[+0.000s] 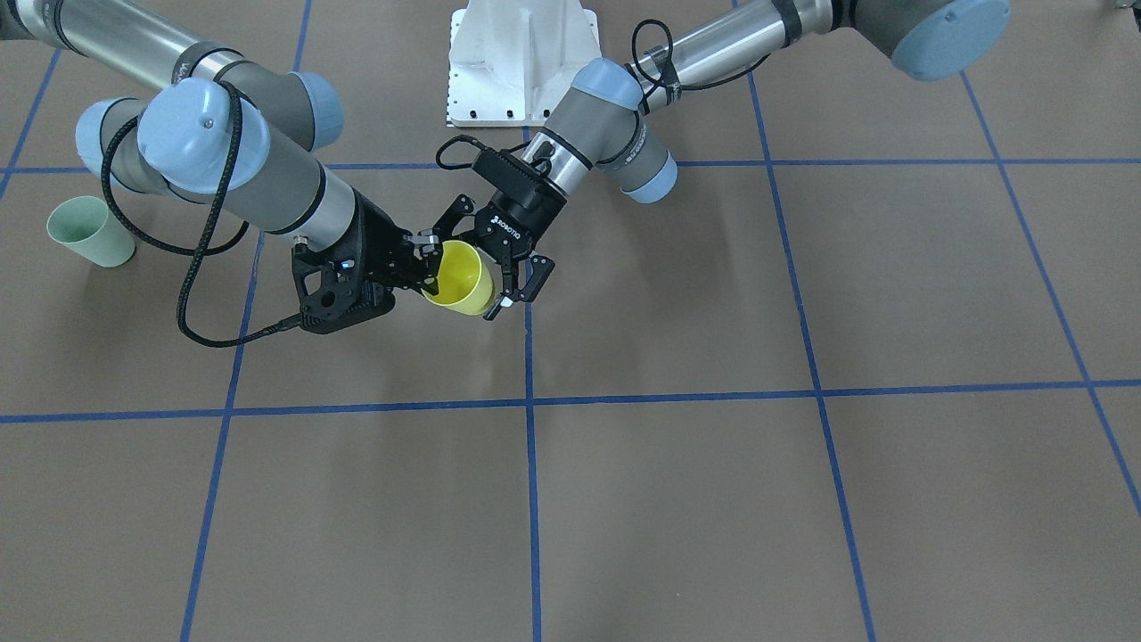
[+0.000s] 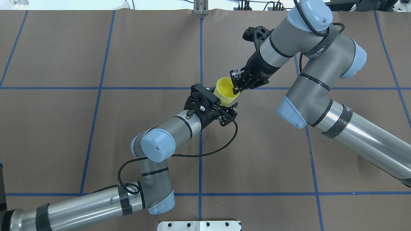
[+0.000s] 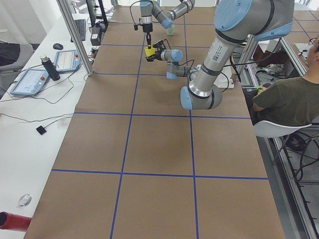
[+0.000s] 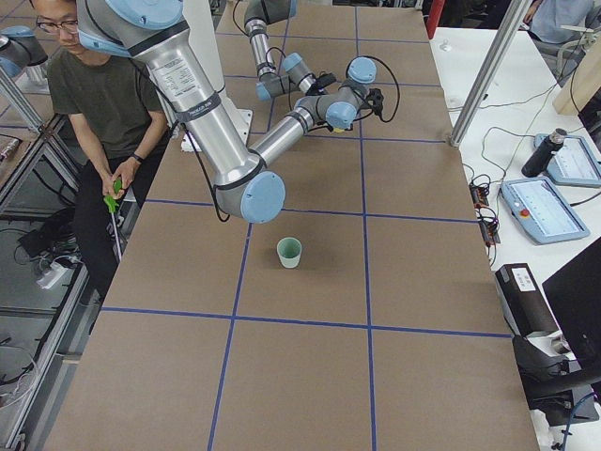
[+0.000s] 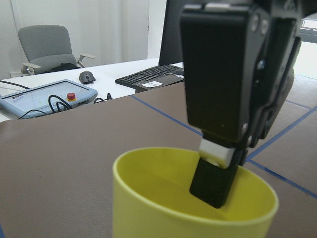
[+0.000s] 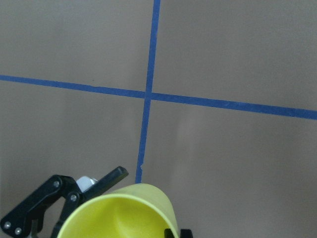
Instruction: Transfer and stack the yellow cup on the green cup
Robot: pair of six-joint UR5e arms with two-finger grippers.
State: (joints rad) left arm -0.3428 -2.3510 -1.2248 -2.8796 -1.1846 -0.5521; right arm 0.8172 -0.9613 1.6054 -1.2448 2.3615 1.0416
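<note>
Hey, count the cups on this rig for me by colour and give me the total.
Yellow cup: 1, held in the air by the right gripper.
Green cup: 1, standing upright on the table.
Total: 2 cups.

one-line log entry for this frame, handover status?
phase: handover mid-air | yellow cup: held by right | left gripper: open, at cup body | right gripper: on rim | green cup: upright, table, untouched
</note>
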